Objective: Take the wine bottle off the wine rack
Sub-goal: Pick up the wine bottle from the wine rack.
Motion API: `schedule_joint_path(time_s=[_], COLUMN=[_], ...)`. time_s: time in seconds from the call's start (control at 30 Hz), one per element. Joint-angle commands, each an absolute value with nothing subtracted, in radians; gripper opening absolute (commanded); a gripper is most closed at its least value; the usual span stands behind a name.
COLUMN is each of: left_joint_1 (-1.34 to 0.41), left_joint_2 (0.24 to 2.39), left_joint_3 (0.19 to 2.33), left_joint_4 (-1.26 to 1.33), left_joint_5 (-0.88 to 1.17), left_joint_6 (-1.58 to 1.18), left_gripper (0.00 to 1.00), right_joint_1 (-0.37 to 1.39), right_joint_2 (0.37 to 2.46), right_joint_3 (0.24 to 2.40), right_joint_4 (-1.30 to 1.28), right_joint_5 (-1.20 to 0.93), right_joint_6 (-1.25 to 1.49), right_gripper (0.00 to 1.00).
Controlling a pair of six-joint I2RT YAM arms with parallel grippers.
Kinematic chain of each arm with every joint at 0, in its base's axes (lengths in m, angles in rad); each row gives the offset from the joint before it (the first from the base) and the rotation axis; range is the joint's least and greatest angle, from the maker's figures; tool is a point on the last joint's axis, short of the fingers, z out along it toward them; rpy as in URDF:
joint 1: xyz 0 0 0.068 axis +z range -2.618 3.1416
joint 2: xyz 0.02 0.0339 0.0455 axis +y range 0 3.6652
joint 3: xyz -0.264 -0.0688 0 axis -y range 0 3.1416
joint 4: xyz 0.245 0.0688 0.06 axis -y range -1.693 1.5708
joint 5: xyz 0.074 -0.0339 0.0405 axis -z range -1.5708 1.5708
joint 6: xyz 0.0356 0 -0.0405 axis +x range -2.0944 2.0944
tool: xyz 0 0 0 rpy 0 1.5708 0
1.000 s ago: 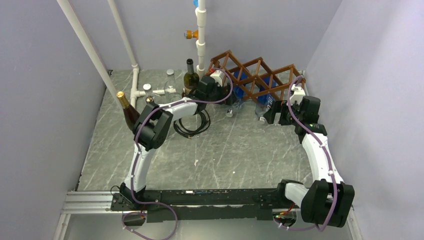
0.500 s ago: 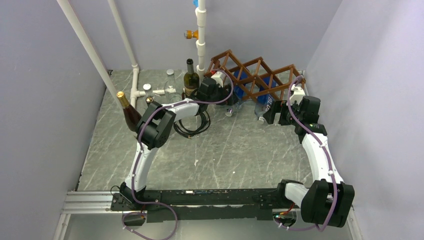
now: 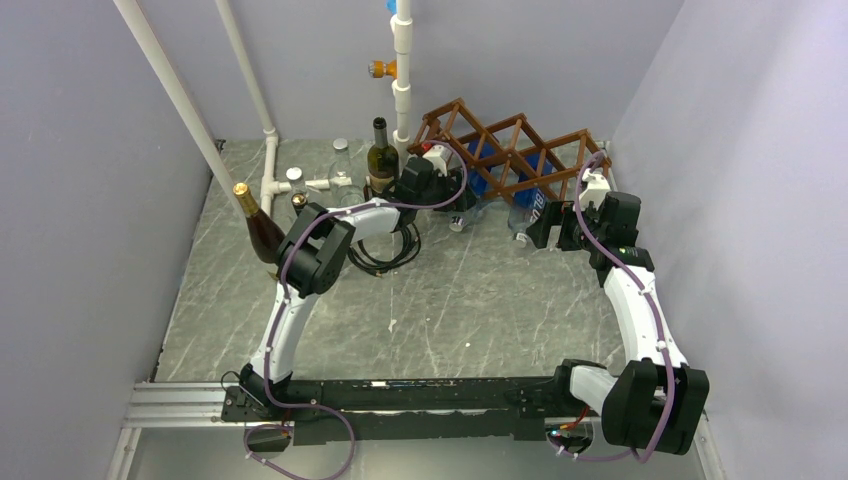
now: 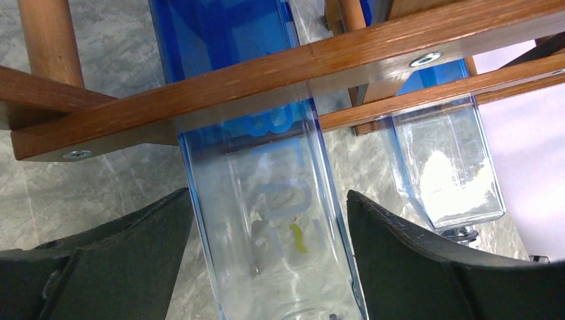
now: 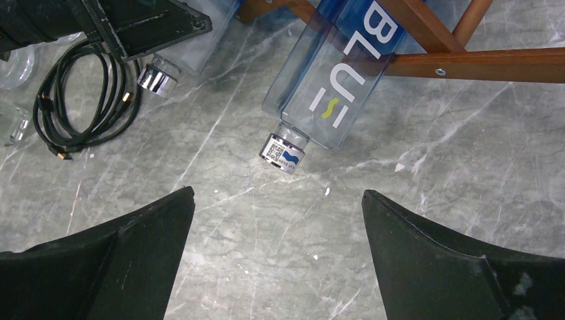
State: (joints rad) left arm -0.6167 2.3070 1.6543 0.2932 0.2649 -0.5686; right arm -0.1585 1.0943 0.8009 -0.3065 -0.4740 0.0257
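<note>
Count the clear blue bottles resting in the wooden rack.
2. One bottle lies between the left tool's sides, in the rack's left part; the other, lettered BLU, slants from a cell further right. Slats could hide more.

The wine rack (image 3: 510, 150) stands at the back right of the tabletop (image 3: 450, 310). In its lower cells lie the left bottle (image 4: 266, 220) and the right bottle (image 5: 333, 87), necks nearward. Upright bottles (image 3: 379, 155) stand to its left, with a cable (image 3: 385, 258) before them.

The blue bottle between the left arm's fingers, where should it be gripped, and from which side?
Grip the blue bottle on its clear section just below the wine rack slat, probably coming from the rack's front. Its flat sides face the left fingers there, and slats cross the rest.
</note>
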Motion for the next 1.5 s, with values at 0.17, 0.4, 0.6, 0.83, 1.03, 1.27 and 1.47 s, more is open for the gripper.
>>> schedule_joint_path(time_s=[0.17,0.4,0.6,0.83,1.03,1.27,1.47], left_joint_1=[-0.614,-0.614,-0.614,-0.614,-0.614,-0.614,-0.614], left_joint_2=[2.304,2.272,2.24,2.176,2.125,2.062,2.01], left_joint_3=[1.671,1.649,1.617,1.538,1.486,1.389,1.324], left_joint_4=[0.361,0.383,0.414,0.485,0.532,0.582,0.598], left_joint_5=[0.277,0.287,0.276,0.245,0.243,0.247,0.239], left_joint_6=[-0.576,-0.563,-0.56,-0.555,-0.561,-0.574,-0.556], left_gripper=[0.67,0.14,0.0,0.0,0.0,0.0,0.0], right_joint_1=[-0.164,-0.164,-0.164,-0.164,-0.164,-0.168,-0.175], right_joint_2=[1.096,1.095,1.091,1.09,1.092,1.109,1.096], right_joint_3=[0.81,0.81,0.809,0.808,0.807,0.808,0.806], right_joint_4=[-0.288,-0.29,-0.29,-0.289,-0.289,-0.299,-0.307], right_joint_5=[-0.488,-0.488,-0.487,-0.487,-0.486,-0.507,-0.546], right_joint_6=[0.014,0.014,0.011,0.011,0.009,0.009,-0.045], right_gripper=[1.0,1.0,1.0,1.0,1.0,1.0,1.0])
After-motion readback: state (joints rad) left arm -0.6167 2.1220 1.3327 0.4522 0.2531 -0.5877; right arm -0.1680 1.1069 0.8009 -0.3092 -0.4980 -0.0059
